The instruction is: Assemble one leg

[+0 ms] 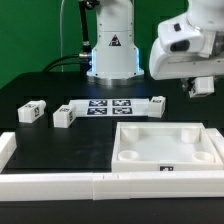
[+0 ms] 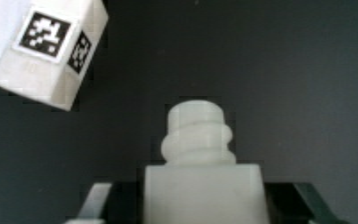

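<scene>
- Now, the leg [image 2: 201,185] could be dropped if it is not squeezed hard enough, because only its square part is gripped and smooth plastic can slip.
- It could be tipped in the grip if it is bumped on a rim of the white panel [image 1: 160,127]. Then its screw end would not go in straight.
- The screw end could get stuck if it is not lined up well with its place in the panel. That place is one of the round sockets at the panel's corners.
- A loose block [image 2: 51,50] with square tags is seen close by on the dark table [image 1: 40,138]. It could be knocked if the arm is brought down in the wrong spot.
- The gripper [image 1: 197,88] is seen high up at the exterior view's right, near the panel.
- In the wrist view the leg is seen pinched between the two dark fingers [image 2: 98,200], one on each side.
- The leg is judged to be held up in the air, off the table and apart from the panel.
- It is small, white and stubby. A square block is seen at the gripped end, and a round, bumpy screw tip is pointed away from the gripper.
- No tag can be seen on the held leg from here.
</scene>
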`<state>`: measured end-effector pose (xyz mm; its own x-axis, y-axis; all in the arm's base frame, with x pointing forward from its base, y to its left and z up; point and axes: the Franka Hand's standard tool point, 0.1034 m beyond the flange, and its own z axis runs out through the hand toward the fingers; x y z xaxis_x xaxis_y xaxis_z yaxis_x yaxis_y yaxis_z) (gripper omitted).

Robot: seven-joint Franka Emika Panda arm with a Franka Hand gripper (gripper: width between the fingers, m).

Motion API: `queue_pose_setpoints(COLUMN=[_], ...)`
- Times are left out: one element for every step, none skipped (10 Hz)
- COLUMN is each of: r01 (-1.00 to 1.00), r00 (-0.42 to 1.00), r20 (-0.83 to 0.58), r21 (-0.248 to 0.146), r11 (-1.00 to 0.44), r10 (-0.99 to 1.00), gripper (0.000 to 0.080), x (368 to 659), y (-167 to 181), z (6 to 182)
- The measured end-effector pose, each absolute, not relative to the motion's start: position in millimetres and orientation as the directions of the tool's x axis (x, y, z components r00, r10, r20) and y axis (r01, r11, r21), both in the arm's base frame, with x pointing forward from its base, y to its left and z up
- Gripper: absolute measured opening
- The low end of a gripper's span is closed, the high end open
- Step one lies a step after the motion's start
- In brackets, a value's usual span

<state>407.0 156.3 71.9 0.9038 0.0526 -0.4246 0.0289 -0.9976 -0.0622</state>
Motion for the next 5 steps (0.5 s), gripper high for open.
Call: queue_pose_setpoints(r01=[0.032,0.028,0.03,0.031,0.034], r00=[0.918,0.953,0.982,0.996,0.999], r20=[-0.394,-0.3,-0.185,-0.081,0.034], r21=[-0.061,-0.068,-0.073,-0.079,-0.088], r11=[-0.998,-0.997,-0.997,-0.996,-0.996], r10=[0.054,0.047,0.043,0.038,0.031], gripper=[0.0292,0.0292,0.0294,0.0294,0.0294], x=[407,420,429,437,447], y=[148,145,140,137,136], z=[81.9,89.6,100.6,107.1,109.2])
